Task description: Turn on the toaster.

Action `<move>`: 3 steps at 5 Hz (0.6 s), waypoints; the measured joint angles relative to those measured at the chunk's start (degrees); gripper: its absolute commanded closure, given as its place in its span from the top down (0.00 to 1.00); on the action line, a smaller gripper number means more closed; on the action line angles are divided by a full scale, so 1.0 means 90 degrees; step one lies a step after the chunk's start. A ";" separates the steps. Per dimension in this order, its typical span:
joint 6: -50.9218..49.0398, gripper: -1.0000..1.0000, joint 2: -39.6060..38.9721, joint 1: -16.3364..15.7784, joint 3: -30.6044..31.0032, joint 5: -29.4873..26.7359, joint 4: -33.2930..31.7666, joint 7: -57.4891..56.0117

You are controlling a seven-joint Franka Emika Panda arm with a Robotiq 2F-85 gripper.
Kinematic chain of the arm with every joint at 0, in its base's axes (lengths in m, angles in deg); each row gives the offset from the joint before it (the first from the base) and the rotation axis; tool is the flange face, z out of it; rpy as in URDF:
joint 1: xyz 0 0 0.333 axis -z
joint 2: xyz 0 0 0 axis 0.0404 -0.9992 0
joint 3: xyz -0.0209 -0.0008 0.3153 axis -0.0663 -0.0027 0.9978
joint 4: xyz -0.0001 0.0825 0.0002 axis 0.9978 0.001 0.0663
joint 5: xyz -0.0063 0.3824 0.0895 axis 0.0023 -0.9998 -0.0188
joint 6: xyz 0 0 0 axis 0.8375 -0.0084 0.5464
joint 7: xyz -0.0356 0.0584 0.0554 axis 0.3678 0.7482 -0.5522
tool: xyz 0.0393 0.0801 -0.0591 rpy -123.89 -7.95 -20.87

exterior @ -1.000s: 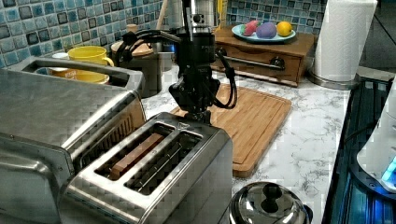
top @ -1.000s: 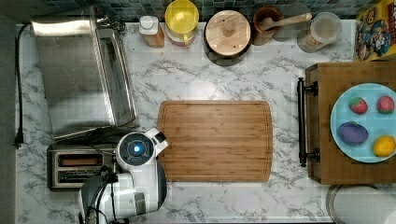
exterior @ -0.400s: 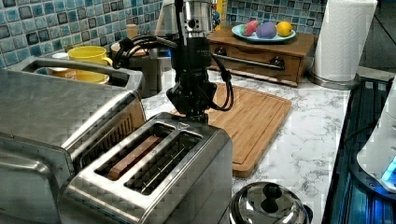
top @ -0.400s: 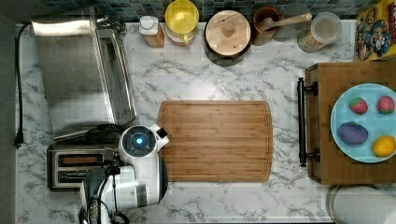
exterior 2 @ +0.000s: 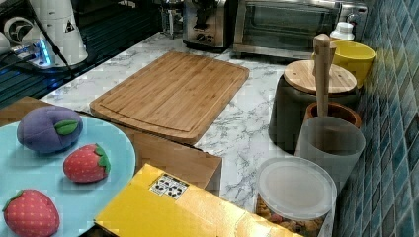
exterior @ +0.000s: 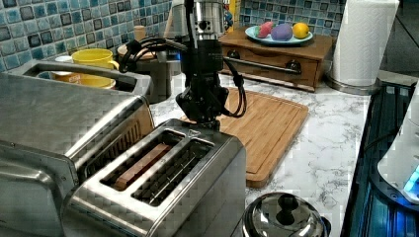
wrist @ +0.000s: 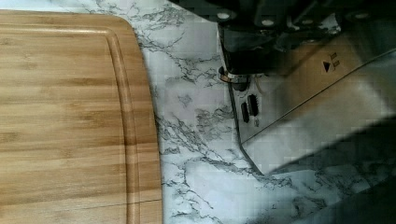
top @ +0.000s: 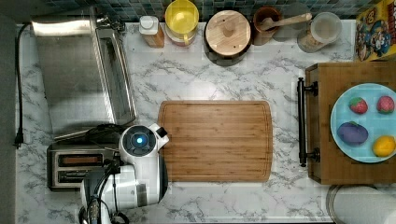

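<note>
Hand (exterior: pixel 203 118) over toaster's (exterior: pixel 163 197) far end

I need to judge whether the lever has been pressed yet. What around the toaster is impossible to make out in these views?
- Lever: in the left view the end effector stands just beyond the far end of the toaster, whose body hides the lever.
- Top view: the arm covers that toaster end.
- Right view: the toaster is distant, its front too small to read.
- Wrist view: dark housing shadows the contact spot.
</note>
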 measured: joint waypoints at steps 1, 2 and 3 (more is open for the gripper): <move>-0.0006 0.00 -0.0001 0.0085 0.0087 0.0000 0.0000 -0.0006; -0.0003 0.00 -0.0006 0.0096 0.0091 -0.0022 0.0000 -0.0006; -0.0009 0.00 -0.0014 0.0054 0.0052 0.0006 0.0012 -0.0006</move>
